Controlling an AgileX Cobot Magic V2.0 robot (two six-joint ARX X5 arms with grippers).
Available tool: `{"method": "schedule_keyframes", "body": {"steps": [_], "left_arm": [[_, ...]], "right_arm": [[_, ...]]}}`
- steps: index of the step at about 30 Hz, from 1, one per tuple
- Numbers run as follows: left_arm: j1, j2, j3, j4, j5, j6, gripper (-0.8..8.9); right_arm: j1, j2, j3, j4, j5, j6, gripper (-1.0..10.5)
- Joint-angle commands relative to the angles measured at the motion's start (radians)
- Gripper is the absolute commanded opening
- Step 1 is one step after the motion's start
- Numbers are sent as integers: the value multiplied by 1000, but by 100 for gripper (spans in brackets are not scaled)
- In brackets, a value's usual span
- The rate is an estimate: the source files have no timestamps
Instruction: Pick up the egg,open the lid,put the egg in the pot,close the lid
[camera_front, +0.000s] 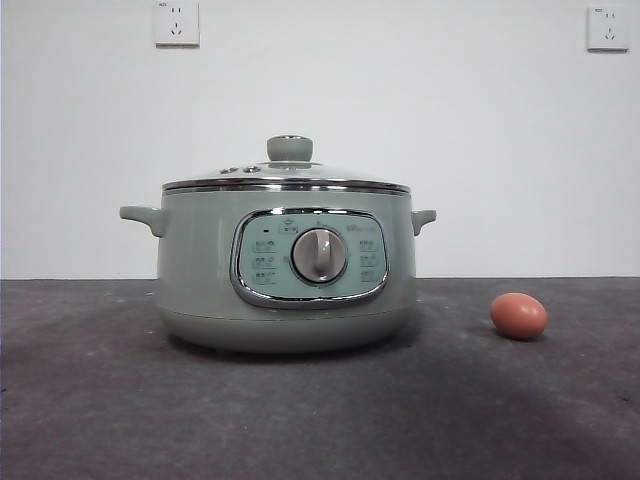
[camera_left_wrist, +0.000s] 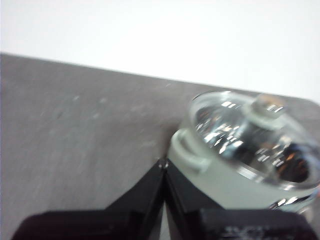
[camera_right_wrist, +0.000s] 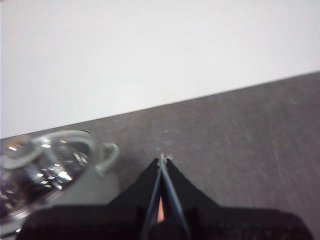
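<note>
While resting on the dark table (camera_front: 90, 400), sits well right of the sage-green pot (camera_front: 200, 280): the egg (camera_front: 519, 316), untouched. Lid (camera_front: 330, 174) closed on the pot (knob up). Left gripper (camera_left_wrist: 163, 163) and right gripper (camera_right_wrist: 163, 158) pressed shut, tips together, holding nothing, raised beside the pot.

A plain white wall (camera_front: 400, 120) with two power sockets (camera_front: 177, 22) rises behind the dark grey table (camera_front: 100, 400).

Lid (camera_front: 287, 172) on pot (camera_front: 285, 270); egg (camera_front: 518, 316) right
</note>
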Motion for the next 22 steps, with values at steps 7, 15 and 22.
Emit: {"method": "schedule_keyframes", "body": {"steps": [7,15,22], "left_arm": [[3,194,332,-162,106,74,-6],[2,317,572,-406,187,204,-6],[-26,347,620,-460,186,227,-6]], "right_arm": [[0,258,412,-253,-79,-182,-12],[0,441,667,-545,-183,-278,-12],[0,464,707,-586,-202,-299,-11]]}}
